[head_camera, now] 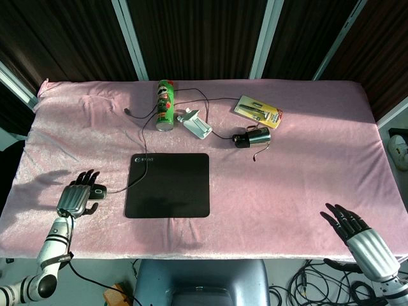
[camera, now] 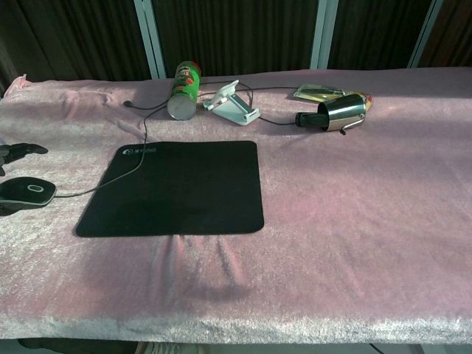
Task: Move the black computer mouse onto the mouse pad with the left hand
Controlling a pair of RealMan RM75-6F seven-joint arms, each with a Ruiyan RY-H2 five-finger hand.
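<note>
The black computer mouse (head_camera: 96, 191) (camera: 28, 192) lies on the pink cloth just left of the black mouse pad (head_camera: 167, 185) (camera: 173, 188). Its cable runs past the pad's left edge toward the back. My left hand (head_camera: 78, 195) is at the mouse's left side with fingers spread. In the chest view its fingertips (camera: 21, 151) show at the left edge, apart from the mouse's top. It holds nothing that I can see. Over the table's front right edge my right hand (head_camera: 354, 233) is open and empty; the chest view does not show it.
Behind the pad lie a green can (head_camera: 165, 105) (camera: 184, 88) on its side, a white stand (head_camera: 196, 123) (camera: 232, 103), a tipped metal cup (head_camera: 252, 137) (camera: 339, 114) and a yellow package (head_camera: 258, 110) (camera: 318, 92). The pink cloth (head_camera: 306, 172) covers the table.
</note>
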